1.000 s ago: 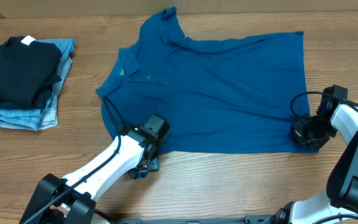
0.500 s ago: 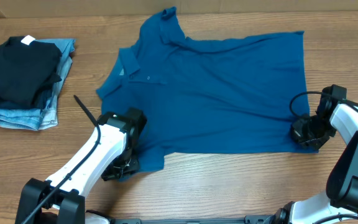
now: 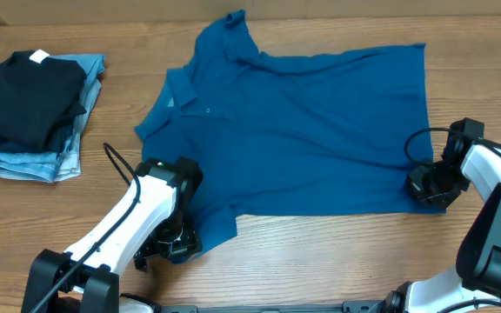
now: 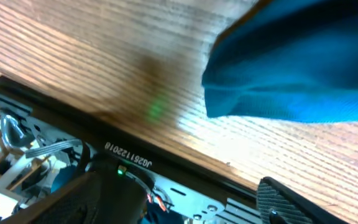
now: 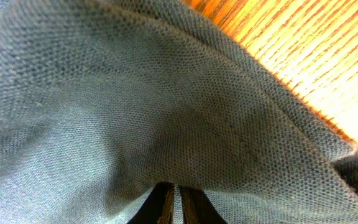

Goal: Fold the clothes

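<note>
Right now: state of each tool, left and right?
Left tool: open, holding nothing; the shirt edge lies just beyond its fingers.
Right tool: shut on the shirt's lower corner.

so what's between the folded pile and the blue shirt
Just bare wooden table between the folded pile and the blue shirt, as the overhead view shows.

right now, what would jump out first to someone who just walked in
A big teal-blue collared shirt lies spread across the middle of the wooden table. The right fingers are shut on its hem at the near right corner, while the left fingers stand open by the near left corner, holding nothing. Far left, a folded black garment sits on light-blue jeans.
</note>
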You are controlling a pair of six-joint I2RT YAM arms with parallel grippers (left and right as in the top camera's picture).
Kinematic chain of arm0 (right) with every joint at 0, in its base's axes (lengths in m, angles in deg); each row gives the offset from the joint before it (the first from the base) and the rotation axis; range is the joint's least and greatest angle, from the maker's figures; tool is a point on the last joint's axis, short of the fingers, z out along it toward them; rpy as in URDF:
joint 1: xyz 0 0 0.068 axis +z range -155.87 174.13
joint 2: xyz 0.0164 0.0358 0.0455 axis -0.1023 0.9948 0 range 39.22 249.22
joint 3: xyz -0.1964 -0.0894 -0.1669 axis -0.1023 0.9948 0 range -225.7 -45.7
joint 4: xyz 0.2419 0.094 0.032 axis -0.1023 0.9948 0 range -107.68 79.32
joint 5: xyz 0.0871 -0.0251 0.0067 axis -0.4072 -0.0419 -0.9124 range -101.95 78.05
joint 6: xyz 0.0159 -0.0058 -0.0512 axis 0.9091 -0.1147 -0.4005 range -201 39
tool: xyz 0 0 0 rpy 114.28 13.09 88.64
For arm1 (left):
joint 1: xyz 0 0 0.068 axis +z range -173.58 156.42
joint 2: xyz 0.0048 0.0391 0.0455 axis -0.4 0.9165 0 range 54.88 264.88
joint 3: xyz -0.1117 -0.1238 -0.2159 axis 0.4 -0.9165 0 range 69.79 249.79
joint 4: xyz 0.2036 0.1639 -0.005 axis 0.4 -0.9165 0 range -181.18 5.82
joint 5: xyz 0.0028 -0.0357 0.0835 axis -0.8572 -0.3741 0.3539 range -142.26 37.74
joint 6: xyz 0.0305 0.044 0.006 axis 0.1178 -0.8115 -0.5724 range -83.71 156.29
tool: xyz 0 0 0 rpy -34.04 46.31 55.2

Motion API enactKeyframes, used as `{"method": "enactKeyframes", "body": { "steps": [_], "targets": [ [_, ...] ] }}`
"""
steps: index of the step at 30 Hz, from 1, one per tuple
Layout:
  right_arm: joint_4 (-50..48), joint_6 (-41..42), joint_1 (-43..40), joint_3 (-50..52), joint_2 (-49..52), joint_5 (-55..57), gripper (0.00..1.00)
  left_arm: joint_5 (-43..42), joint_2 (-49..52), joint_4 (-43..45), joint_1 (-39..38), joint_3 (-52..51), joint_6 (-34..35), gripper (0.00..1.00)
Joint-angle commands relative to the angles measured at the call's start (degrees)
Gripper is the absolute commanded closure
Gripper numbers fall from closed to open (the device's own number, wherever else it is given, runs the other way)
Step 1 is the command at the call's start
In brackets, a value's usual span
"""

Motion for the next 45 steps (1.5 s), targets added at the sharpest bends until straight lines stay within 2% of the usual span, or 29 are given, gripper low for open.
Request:
{"method": "enactKeyframes", "body": {
  "steps": [1, 2, 3, 4, 5, 6, 11, 14, 18, 21, 25, 38, 45],
  "targets": [
    [0.0, -0.1, 0.2, 1.1, 2.4, 1.9, 0.9, -1.1, -0.7, -0.7, 0.5, 0.3, 0.2, 0.13],
    [0.0, -0.1, 0.2, 1.1, 2.4, 1.9, 0.9, -1.2, -0.7, -0.2, 0.4, 1.2, 0.2, 0.14],
    [0.0, -0.1, 0.2, 1.1, 2.4, 1.9, 0.9, -1.2, -0.7, 0.5, 0.4, 2.3, 0.2, 0.21],
    [0.0, -0.1, 0.2, 1.1, 2.4, 1.9, 0.9, -1.2, -0.7, 1.6, 0.3, 3.1, -0.1, 0.32],
    [0.0, -0.1, 0.2, 1.1, 2.4, 1.9, 0.9, -1.2, -0.8, 4.0, 0.2, 3.9, -1.4, 0.58],
    [-0.1, -0.1, 0.2, 1.1, 2.4, 1.9, 0.9, -1.4, -0.8, 7.8, 0.2, 4.1, -2.4, 0.96],
    [-0.1, -0.1, 0.2, 1.1, 2.4, 1.9, 0.9, -5.8, -0.4, 18.7, -0.7, 3.8, -12.9, 0.96],
    [-0.4, -0.1, 0.2, 1.1, 2.4, 1.9, 0.9, -5.3, -0.1, 25.3, -4.7, 2.6, -16.5, 0.96],
    [-0.4, -0.1, 0.2, 1.1, 2.4, 2.2, 0.9, -5.7, -0.1, 28.2, -9.2, 2.5, -19.6, 0.96],
    [-0.4, -0.1, 0.2, 1.1, 2.4, 2.1, 0.91, -4.5, 0.0, 28.4, -13.0, 2.5, -19.9, 0.96],
    [-0.3, -0.1, 0.2, 1.1, 2.4, 2.1, 0.91, 1.2, 0.7, 29.1, -15.3, 2.3, -17.8, 0.96],
    [-0.2, -0.1, 0.2, 1.1, 2.4, 2.1, 0.9, -1.4, 0.7, 34.8, -15.5, -6.1, -18.1, 0.96],
    [-0.2, -0.1, 0.2, 1.1, 2.4, 2.1, 0.91, -1.2, 0.7, 41.3, -15.5, -10.0, -22.8, 0.96]
  ]
}}
